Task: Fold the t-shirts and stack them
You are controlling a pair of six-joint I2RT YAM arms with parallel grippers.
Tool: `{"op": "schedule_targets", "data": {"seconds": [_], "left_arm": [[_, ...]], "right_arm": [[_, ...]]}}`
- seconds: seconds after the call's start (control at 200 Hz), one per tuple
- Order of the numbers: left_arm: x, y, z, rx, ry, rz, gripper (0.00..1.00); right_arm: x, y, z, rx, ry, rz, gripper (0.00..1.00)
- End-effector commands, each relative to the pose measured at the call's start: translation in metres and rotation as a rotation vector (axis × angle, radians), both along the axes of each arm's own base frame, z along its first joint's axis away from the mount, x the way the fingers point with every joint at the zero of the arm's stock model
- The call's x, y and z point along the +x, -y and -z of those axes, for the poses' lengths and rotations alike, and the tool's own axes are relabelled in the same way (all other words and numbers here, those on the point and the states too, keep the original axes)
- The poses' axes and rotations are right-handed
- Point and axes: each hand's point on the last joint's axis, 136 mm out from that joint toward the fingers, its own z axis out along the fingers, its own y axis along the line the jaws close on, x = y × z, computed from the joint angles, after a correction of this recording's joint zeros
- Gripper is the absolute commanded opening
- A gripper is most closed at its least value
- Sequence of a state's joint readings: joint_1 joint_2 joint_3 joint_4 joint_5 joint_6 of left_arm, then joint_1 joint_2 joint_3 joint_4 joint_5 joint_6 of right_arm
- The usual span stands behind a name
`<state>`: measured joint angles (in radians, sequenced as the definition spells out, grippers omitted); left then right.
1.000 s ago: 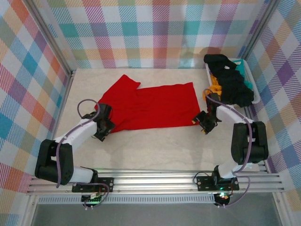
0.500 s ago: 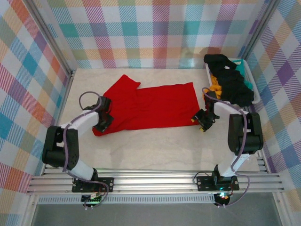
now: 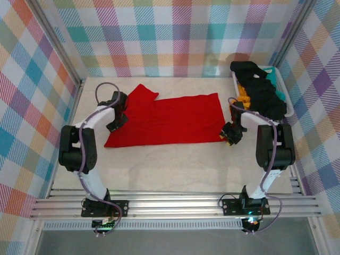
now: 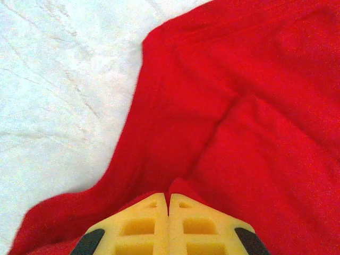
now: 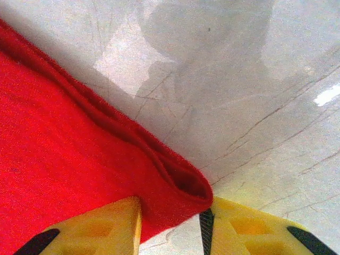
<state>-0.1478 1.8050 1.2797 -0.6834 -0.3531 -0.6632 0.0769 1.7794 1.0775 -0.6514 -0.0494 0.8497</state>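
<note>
A bright red t-shirt [image 3: 170, 119] lies spread across the middle of the table, one sleeve pointing to the far left. My left gripper [image 3: 113, 126] is at the shirt's left edge; in the left wrist view its yellow fingers [image 4: 169, 195] are pressed together on a raised pinch of red cloth [image 4: 255, 106]. My right gripper [image 3: 227, 136] is at the shirt's near right corner. Its jaws [image 5: 171, 212] stand apart with the folded red corner [image 5: 175, 186] between them and bare table showing under the cloth. Black t-shirts [image 3: 261, 91] and an orange-yellow one [image 3: 241, 96] are heaped in the basket.
The white basket [image 3: 289, 110] stands at the far right against the checked wall. Checked walls close in the left, back and right sides. The pale marble tabletop [image 3: 175, 164] stretches between the shirt and the arm bases on the near metal rail.
My left gripper shut on the shirt's left edge and moved away from the bases, drawing the near left corner flatter. The right gripper's jaws narrowed round the right corner.
</note>
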Motion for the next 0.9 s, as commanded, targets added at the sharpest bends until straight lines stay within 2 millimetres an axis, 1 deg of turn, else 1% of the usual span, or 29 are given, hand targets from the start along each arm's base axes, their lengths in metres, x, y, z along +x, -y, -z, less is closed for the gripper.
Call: {"op": "schedule_targets", "data": {"seconds": [0.0, 0.025, 0.035, 0.065, 0.07, 0.095, 0.13, 0.155, 0.175, 0.23, 0.295, 0.375, 0.42, 0.475, 0.585, 0.685, 0.75, 0.8, 0.895], "left_arm": [[-0.020, -0.031, 0.002, 0.143, -0.130, 0.000, 0.00], [-0.022, -0.032, 0.004, 0.137, -0.144, -0.005, 0.00], [-0.023, -0.032, 0.005, 0.133, -0.151, -0.007, 0.02], [-0.025, -0.032, 0.004, 0.125, -0.164, -0.016, 0.11], [-0.026, -0.032, 0.005, 0.124, -0.167, -0.016, 0.11], [-0.029, -0.033, 0.004, 0.121, -0.174, -0.029, 0.23], [-0.036, -0.035, -0.001, 0.125, -0.177, -0.060, 0.45], [-0.042, -0.036, -0.007, 0.126, -0.166, -0.084, 0.53], [-0.046, -0.037, -0.011, 0.118, -0.146, -0.098, 0.58], [-0.056, -0.035, -0.024, 0.078, -0.068, -0.136, 0.62], [-0.069, -0.025, -0.034, 0.004, 0.002, -0.162, 0.63], [-0.077, 0.001, -0.036, -0.076, 0.048, -0.144, 0.60], [-0.081, 0.013, -0.029, -0.113, 0.047, -0.139, 0.58], [-0.088, 0.021, -0.012, -0.165, 0.007, -0.165, 0.58], [-0.096, 0.017, 0.021, -0.215, -0.058, -0.255, 0.61], [-0.089, 0.001, 0.041, -0.249, -0.050, -0.344, 0.63], [-0.083, -0.006, 0.046, -0.259, -0.057, -0.383, 0.63], [-0.078, -0.012, 0.045, -0.240, -0.046, -0.399, 0.62], [-0.067, -0.017, 0.046, -0.222, -0.005, -0.404, 0.57]], "right_arm": [[0.007, 0.005, 0.001, -0.016, 0.011, 0.017, 0.34], [0.007, 0.005, 0.000, -0.015, 0.013, 0.016, 0.35], [0.006, 0.005, -0.001, -0.016, 0.012, 0.016, 0.35], [0.006, 0.005, -0.003, -0.018, 0.018, 0.014, 0.36], [0.007, 0.005, -0.003, -0.018, 0.019, 0.013, 0.36], [0.007, 0.006, -0.005, -0.023, 0.023, 0.012, 0.36], [0.007, 0.008, -0.008, -0.035, 0.027, 0.012, 0.38], [0.007, 0.009, -0.010, -0.040, 0.034, 0.011, 0.39], [0.007, 0.010, -0.012, -0.044, 0.040, 0.010, 0.40], [0.007, 0.010, -0.017, -0.047, 0.051, 0.005, 0.43], [0.008, 0.008, -0.021, -0.036, 0.060, -0.003, 0.46], [0.008, 0.003, -0.022, -0.026, 0.070, -0.004, 0.47], [0.009, 0.001, -0.021, -0.020, 0.076, 0.000, 0.47], [0.011, -0.003, -0.019, -0.002, 0.072, 0.007, 0.47], [0.012, -0.009, -0.010, 0.037, 0.051, 0.037, 0.46], [0.015, -0.008, -0.003, 0.031, 0.039, 0.052, 0.46], [0.015, -0.008, 0.003, 0.028, 0.018, 0.060, 0.46], [0.014, -0.007, 0.008, 0.025, 0.007, 0.072, 0.44], [0.015, -0.005, 0.015, 0.014, 0.014, 0.093, 0.38]]}}
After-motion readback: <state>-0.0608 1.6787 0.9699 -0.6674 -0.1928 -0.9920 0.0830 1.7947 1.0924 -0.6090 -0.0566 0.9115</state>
